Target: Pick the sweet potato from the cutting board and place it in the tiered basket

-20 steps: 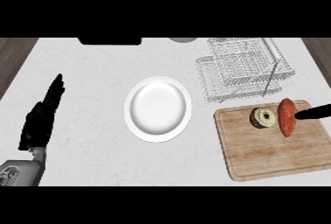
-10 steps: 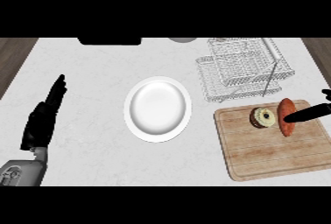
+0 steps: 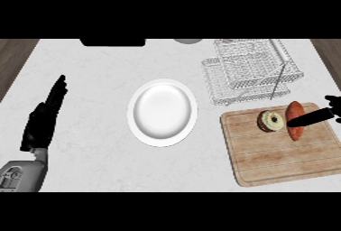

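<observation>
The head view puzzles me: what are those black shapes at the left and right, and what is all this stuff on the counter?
You are looking steeply down at a kitchen counter, as if from the robot's own head. The black shapes are its two hands on grey forearms. The left hand rests open at the left, fingers straight, touching nothing. The right hand comes in from the right edge, and the blade of a black knife lies across the sweet potato, the orange-red piece on the wooden cutting board. The right hand is already holding the knife. Beside the sweet potato sits a small round item with a pale top; I cannot tell what it is. In the middle is a white plate. Behind the board stands the wire tiered basket.
</observation>
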You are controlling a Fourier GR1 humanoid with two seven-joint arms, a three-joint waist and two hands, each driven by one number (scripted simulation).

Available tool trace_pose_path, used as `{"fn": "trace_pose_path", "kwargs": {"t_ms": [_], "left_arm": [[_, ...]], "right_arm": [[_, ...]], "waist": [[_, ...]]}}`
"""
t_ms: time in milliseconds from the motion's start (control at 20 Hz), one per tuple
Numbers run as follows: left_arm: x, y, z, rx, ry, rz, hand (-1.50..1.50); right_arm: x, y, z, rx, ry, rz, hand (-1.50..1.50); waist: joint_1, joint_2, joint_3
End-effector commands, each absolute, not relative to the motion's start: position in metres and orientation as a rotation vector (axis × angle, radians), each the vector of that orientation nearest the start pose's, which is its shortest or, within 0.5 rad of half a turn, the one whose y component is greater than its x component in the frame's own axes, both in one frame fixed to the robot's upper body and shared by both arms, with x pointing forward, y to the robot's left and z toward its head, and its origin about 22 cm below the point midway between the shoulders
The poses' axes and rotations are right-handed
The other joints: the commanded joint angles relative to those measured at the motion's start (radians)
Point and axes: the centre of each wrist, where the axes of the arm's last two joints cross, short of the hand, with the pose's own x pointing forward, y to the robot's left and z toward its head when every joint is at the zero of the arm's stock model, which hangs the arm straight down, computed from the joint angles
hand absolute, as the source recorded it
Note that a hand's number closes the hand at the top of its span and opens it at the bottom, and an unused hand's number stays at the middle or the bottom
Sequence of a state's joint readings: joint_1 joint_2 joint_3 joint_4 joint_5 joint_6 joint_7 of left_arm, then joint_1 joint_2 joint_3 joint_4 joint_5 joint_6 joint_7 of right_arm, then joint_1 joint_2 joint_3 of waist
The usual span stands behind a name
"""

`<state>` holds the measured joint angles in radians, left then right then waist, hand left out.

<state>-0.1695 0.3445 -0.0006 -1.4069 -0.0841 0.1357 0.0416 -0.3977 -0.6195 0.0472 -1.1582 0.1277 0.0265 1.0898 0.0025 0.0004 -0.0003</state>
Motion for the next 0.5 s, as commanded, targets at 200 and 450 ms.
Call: {"fn": "trace_pose_path", "kwargs": {"t_ms": [200, 450], "left_arm": [[0.286, 0.305, 0.018, 0.429, -1.538, -0.225, 0.0], [0.279, 0.296, 0.026, 0.45, -1.535, -0.223, 0.0]], "right_arm": [[0.333, -0.364, 0.067, -0.724, -0.319, 0.125, -1.5], [0.334, -0.373, 0.058, -0.704, -0.324, 0.128, -1.5]], "waist": [[-0.002, 0.0, 0.0], [-0.001, 0.0, 0.0]]}}
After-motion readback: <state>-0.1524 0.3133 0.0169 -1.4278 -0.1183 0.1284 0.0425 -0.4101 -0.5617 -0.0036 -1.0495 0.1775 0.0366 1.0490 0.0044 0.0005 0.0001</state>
